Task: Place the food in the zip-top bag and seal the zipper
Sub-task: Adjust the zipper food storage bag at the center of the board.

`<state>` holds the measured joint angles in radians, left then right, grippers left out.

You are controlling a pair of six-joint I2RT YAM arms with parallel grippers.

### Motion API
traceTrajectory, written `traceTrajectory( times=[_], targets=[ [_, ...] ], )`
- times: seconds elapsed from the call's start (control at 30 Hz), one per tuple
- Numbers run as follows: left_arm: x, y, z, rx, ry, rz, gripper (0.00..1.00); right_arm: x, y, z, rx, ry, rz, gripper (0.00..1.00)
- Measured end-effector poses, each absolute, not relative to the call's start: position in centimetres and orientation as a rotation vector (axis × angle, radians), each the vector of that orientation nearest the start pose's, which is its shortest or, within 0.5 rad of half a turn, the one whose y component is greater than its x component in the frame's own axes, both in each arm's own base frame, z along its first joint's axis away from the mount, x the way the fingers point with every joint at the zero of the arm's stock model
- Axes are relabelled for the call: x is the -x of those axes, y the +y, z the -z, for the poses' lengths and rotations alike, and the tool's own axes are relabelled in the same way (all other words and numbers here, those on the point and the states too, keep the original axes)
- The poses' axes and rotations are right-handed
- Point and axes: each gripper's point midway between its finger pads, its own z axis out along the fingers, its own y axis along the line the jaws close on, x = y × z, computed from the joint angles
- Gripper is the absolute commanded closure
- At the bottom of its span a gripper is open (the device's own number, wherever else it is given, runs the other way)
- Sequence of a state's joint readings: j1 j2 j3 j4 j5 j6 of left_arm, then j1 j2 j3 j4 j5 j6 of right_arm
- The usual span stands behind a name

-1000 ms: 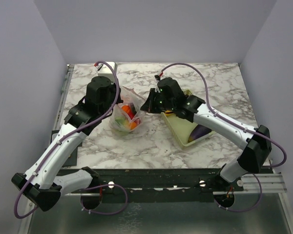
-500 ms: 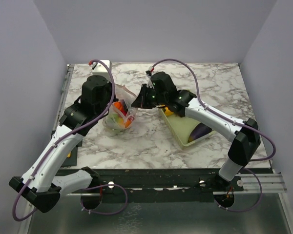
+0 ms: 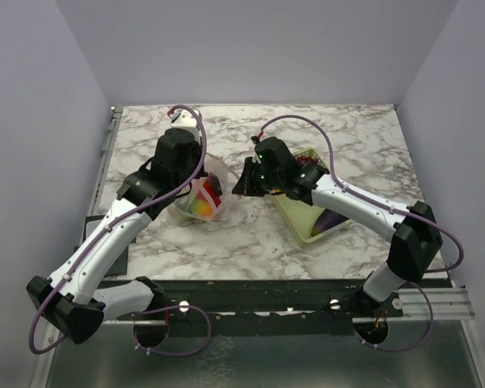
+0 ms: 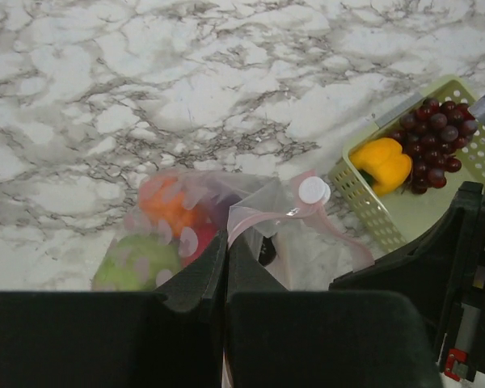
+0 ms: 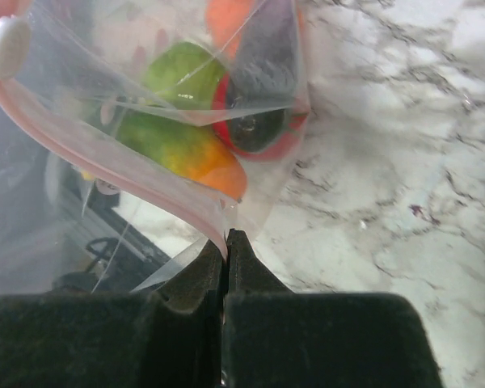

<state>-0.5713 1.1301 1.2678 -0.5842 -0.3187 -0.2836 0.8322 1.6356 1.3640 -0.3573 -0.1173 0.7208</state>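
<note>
The clear zip-top bag (image 3: 202, 198) hangs between my two grippers over the table's middle. It holds orange, red and green toy food (image 5: 196, 145). My left gripper (image 4: 225, 239) is shut on the pinkish zipper strip (image 4: 263, 217) near the white slider (image 4: 314, 191). My right gripper (image 5: 225, 236) is shut on the other end of the zipper strip (image 5: 129, 171). The bag's mouth gapes between the two grips. Dark red grapes (image 4: 436, 144) and a yellow pepper (image 4: 382, 162) lie in the yellow-green basket (image 3: 303, 224), and a purple eggplant (image 3: 330, 218) shows there in the top view.
The basket stands right of the bag, under my right arm. The enclosure's walls ring the marble table (image 3: 364, 137) at the back and both sides. A dark rail (image 3: 250, 293) runs along the near edge.
Both grippers and the bag have shifted a little downward over the last second. The bag hangs lower and more bunched between them.
</note>
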Motion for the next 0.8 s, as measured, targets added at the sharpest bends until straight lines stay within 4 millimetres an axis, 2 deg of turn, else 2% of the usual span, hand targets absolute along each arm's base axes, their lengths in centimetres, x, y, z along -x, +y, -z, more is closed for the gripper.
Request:
traceTrajectory(
  times=[0.07, 0.13, 0.33, 0.47, 0.53, 0.8],
  targets=[
    [-31.4, -15.4, -29.1, -0.097, 2.031, 0.241, 0.98, -27.6, 36.8, -19.1, 0.189, 2.388, -0.907, 0.99],
    [-31.3, -16.1, -28.3, -0.112, 2.051, 0.262, 0.99, -27.2, 35.8, -19.0, 0.179, 2.390, -0.876, 0.99],
    [-31.3, -17.3, -26.9, -0.143, 2.059, 0.322, 0.99, -26.9, 33.5, -21.5, 0.130, 2.308, -0.844, 0.99],
    [-31.1, -18.0, -25.8, -0.169, 2.074, 0.354, 0.99, -26.7, 32.5, -22.1, 0.109, 2.284, -0.829, 0.99],
    [-31.1, -18.3, -25.5, -0.179, 2.073, 0.372, 0.99, -26.7, 32.3, -22.0, 0.098, 2.282, -0.824, 0.94],
    [-30.9, -18.6, -25.4, -0.194, 2.060, 0.399, 0.99, -26.6, 31.9, -21.7, 0.080, 2.290, -0.808, 0.62]
  ],
)
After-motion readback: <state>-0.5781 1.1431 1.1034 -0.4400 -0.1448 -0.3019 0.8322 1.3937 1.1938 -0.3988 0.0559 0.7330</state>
